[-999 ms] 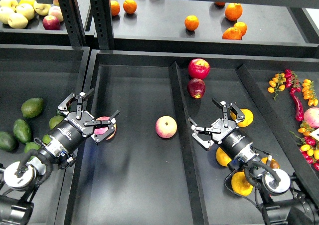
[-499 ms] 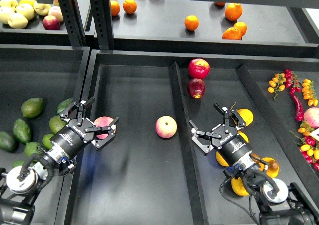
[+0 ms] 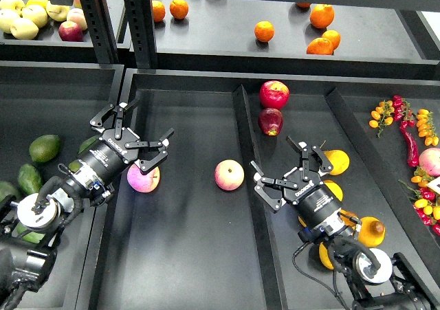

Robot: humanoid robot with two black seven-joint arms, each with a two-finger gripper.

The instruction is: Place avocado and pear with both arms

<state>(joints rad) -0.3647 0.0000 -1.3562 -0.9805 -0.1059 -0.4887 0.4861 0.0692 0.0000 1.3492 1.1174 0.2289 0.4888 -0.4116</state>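
Head view, looking down on black trays.

Left gripper point(image 3: 132, 139): fingers spread wide, holding nothing. It hangs over the left edge of the middle tray point(image 3: 185, 255), above the wall that parts it from the left tray point(image 3: 62, 97). A pink apple point(image 3: 143, 178) lies just below and to the right of the fingers, partly under the wrist; whether anything touches it I cannot tell.

Avocados sit in the left tray. One avocado point(image 3: 43, 148) lies clear in the open, well left of the gripper. Another point(image 3: 29, 179) lies below it, near the arm's elbow. Further green fruit shows at the tray's left edge and tucked behind the arm, mostly hidden.

Right gripper point(image 3: 284, 167): fingers also spread wide, holding nothing. It hovers over the right tray point(image 3: 344, 117), close to the divider wall. A pear point(image 3: 336, 161), orange-yellow, lies just right of the upper finger, apart from it as far as I can see. More orange-yellow fruit lies beside and under the right arm, partly covered; one point(image 3: 371, 231) shows a dark stem end.

A second pink apple point(image 3: 229, 174) rests mid-tray, between the two grippers. Two red apples point(image 3: 273, 95) lie at the top of the right tray. Oranges point(image 3: 264, 31) on the back shelf; peppers and small yellow fruit at far right.
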